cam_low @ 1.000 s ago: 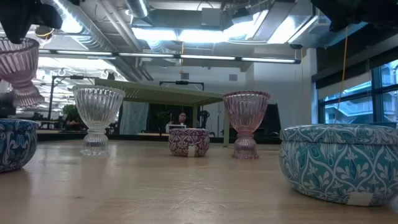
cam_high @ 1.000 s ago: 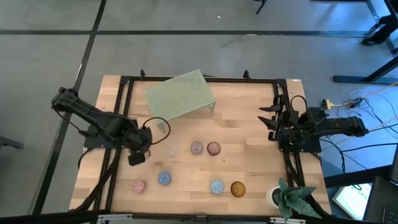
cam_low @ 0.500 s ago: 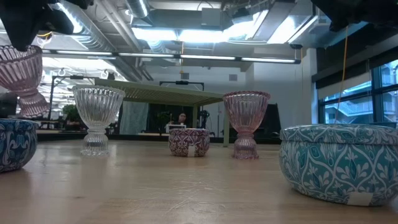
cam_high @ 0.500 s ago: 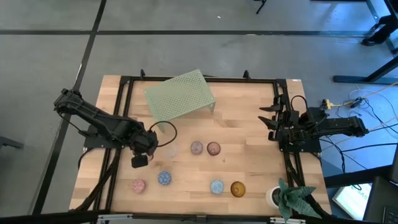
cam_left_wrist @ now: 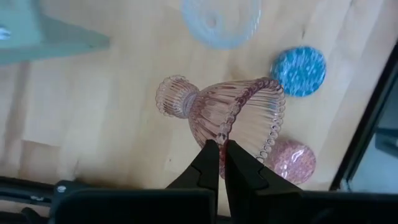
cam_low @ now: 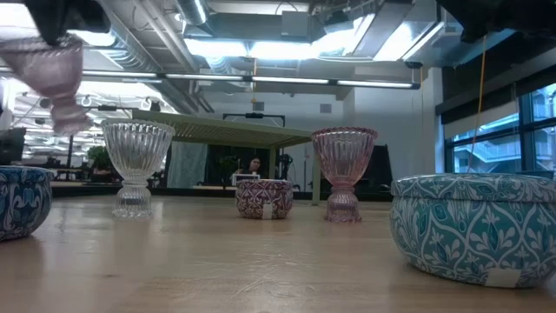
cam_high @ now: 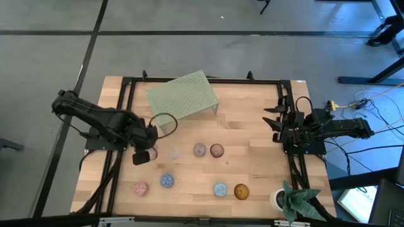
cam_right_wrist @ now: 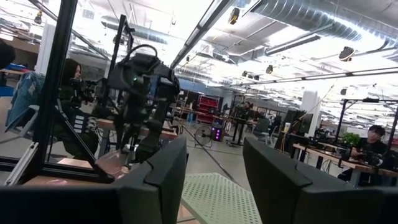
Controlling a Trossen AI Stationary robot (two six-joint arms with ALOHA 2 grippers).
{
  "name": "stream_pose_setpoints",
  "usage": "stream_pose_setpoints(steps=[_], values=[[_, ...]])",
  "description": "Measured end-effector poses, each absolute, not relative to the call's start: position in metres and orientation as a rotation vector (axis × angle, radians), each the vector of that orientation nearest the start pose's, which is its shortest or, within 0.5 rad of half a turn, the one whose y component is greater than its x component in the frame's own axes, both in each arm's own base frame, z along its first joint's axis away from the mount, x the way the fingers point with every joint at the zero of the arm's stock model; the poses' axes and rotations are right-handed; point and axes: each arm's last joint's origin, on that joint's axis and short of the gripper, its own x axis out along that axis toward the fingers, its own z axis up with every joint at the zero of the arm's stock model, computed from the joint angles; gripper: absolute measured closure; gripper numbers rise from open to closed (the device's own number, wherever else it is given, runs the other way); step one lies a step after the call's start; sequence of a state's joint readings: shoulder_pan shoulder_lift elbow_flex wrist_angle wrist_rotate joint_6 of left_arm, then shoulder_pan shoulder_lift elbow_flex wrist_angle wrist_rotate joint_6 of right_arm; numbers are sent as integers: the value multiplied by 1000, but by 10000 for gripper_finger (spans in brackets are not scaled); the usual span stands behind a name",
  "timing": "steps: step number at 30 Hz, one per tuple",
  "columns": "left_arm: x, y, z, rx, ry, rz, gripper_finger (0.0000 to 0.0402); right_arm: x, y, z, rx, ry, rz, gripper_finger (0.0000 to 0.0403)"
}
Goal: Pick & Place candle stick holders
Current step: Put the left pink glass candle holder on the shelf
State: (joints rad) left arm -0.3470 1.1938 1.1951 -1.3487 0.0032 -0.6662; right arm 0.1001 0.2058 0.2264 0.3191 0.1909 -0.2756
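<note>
My left gripper [cam_left_wrist: 221, 152] is shut on a pink ribbed stemmed candle stick holder [cam_left_wrist: 227, 112], held above the table's left part [cam_high: 149, 142]; in the low view it hangs blurred at the upper left [cam_low: 52, 74]. On the table stand a clear stemmed holder [cam_high: 173, 152], a mauve low cup [cam_high: 199, 149], a pink stemmed holder [cam_high: 216, 151], a pink cup [cam_high: 140, 188], two blue cups [cam_high: 166, 180] [cam_high: 219, 188] and an amber cup [cam_high: 241, 190]. My right gripper [cam_right_wrist: 214, 162] is open and empty at the table's right edge [cam_high: 273, 121]. My left gripper pinches the holder's rim [cam_left_wrist: 222, 138] between its two fingers, the glass wall standing in the narrow gap between them. The holder is lifted clear of the table and tilted, its foot [cam_left_wrist: 174, 98] pointing away from the fingers.
The pale green perforated rack [cam_high: 182, 96] stands at the far left-middle, close to the left gripper. A white pot with a green plant [cam_high: 293, 200] sits at the near right corner. A black frame [cam_high: 126, 88] runs round the table.
My left gripper has risen with the pink stemmed holder and gone a little toward the table's right and far edge, nearer the rack. The holder has stayed in its shut fingers and has tipped further.
</note>
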Motion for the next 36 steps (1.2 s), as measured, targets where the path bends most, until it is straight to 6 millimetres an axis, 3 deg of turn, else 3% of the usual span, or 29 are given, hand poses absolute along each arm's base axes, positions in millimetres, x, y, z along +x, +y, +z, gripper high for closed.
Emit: stream_pose_setpoints(steps=[17,36], values=[[159,-12,385,-275,1078,252,398,96,4,255,-221,-330,-136,238],[159,94,372,-487,1115,394,398,96,4,256,-266,-333,-145,238]])
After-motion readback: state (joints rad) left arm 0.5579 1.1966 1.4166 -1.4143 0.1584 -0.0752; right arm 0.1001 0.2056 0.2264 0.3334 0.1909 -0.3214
